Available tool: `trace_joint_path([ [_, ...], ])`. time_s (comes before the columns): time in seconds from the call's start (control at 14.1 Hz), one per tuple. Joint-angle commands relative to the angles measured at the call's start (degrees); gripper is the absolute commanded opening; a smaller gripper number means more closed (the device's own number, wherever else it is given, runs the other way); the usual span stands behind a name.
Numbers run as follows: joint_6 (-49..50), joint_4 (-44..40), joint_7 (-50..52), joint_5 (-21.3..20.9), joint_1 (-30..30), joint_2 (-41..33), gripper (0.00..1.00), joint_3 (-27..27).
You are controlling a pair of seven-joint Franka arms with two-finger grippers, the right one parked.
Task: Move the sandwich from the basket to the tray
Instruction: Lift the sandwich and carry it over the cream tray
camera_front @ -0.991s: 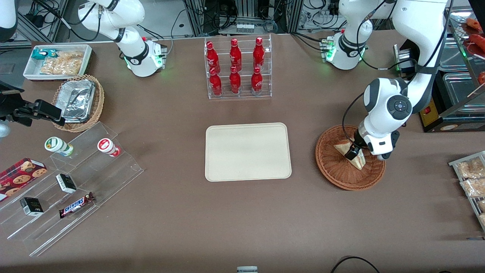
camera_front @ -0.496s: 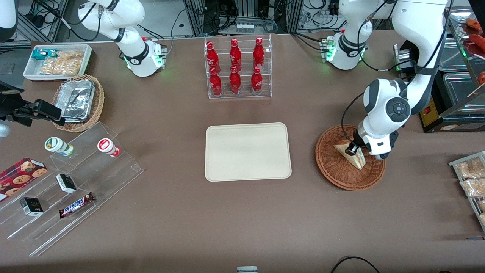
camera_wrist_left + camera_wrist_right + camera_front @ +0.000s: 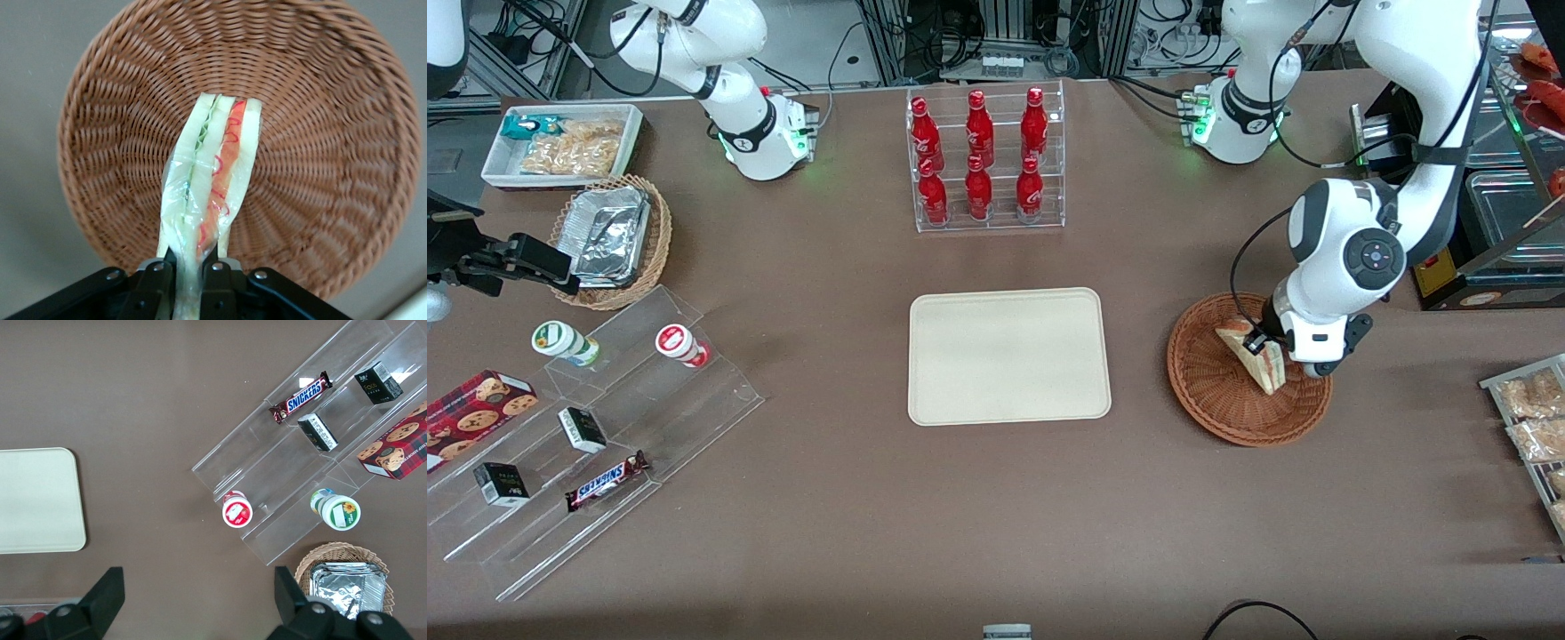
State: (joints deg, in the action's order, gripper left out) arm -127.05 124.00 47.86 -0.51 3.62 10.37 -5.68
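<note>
The sandwich (image 3: pixel 1256 358) (image 3: pixel 212 179) is a wrapped wedge with pale bread and red and green filling. My left gripper (image 3: pixel 1264 349) (image 3: pixel 190 270) is shut on one end of it. The wedge hangs tilted just above the floor of the round reddish-brown basket (image 3: pixel 1209 391) (image 3: pixel 320 133). In the left wrist view the black fingers (image 3: pixel 223 277) squeeze the wrapped corner between them. The cream tray (image 3: pixel 1009 356) (image 3: pixel 37 500) lies flat beside the basket, toward the parked arm's end.
A clear rack of red bottles (image 3: pixel 985 160) stands farther from the front camera than the tray. Toward the parked arm's end are an acrylic step shelf with snacks (image 3: pixel 596 427), a tan basket of foil containers (image 3: pixel 614 240) and a white bin (image 3: pixel 560 147). Packets (image 3: pixel 1529 409) lie at the working arm's end.
The gripper has closed on the sandwich and raised it a little; the wedge has tipped up from lying in the basket. The arm's wrist shifted slightly toward its own end.
</note>
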Motion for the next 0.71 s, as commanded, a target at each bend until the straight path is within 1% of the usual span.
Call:
trace_joint_path([
  [0.0,10.47,-8.92,-13.17,0.24,1.56,0.79,0.05,0.14],
  [0.14,11.82,-12.27,-23.65,0.42,3.92,2.89,0.05,-0.21],
  [0.21,11.74,-13.86,-24.04,0.42,5.85,4.38,0.05,-0.21],
  [0.35,11.82,-17.98,-23.08,0.51,10.24,8.07,0.05,-0.21],
  [0.64,11.82,-24.84,-14.14,0.42,18.41,14.31,0.05,-0.21],
])
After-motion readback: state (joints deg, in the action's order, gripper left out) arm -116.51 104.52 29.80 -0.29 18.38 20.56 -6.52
